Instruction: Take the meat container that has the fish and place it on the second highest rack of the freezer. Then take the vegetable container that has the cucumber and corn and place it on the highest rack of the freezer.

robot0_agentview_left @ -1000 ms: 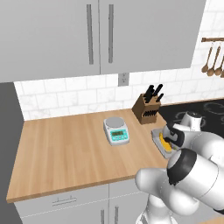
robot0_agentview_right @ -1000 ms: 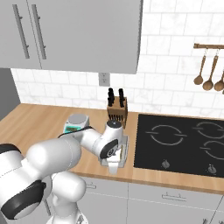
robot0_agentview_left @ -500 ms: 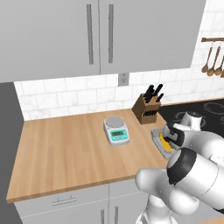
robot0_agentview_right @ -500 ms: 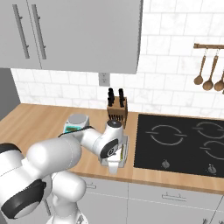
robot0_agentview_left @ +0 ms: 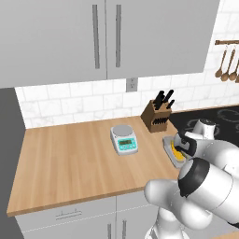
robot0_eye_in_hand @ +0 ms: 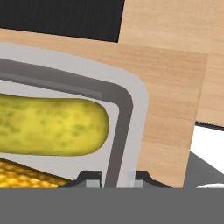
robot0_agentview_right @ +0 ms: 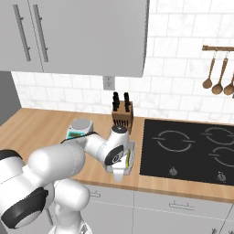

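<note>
The vegetable container (robot0_agentview_left: 171,154) is a shallow grey tray on the wooden counter beside the stove. It holds a green cucumber (robot0_eye_in_hand: 52,127) and yellow corn (robot0_eye_in_hand: 22,173). My gripper (robot0_eye_in_hand: 113,177) reaches down onto the container's end. Its fingertips (robot0_eye_in_hand: 89,175) stand on either side of the grey rim wall (robot0_eye_in_hand: 124,109), shut on it. From the right base view the hand (robot0_agentview_right: 118,160) covers part of the container (robot0_agentview_right: 130,157). The meat container with the fish and the freezer are out of view.
A kitchen scale (robot0_agentview_left: 124,139) and a knife block (robot0_agentview_left: 158,116) stand behind the container. The black stove (robot0_agentview_right: 187,151) lies just to its right. Wooden utensils (robot0_agentview_right: 219,77) hang on the wall. Grey cabinets (robot0_agentview_left: 102,42) hang overhead.
The fingers have shut onto the rim of the vegetable container. The arm stays nearly where it was, but the container has shifted slightly to the right.
</note>
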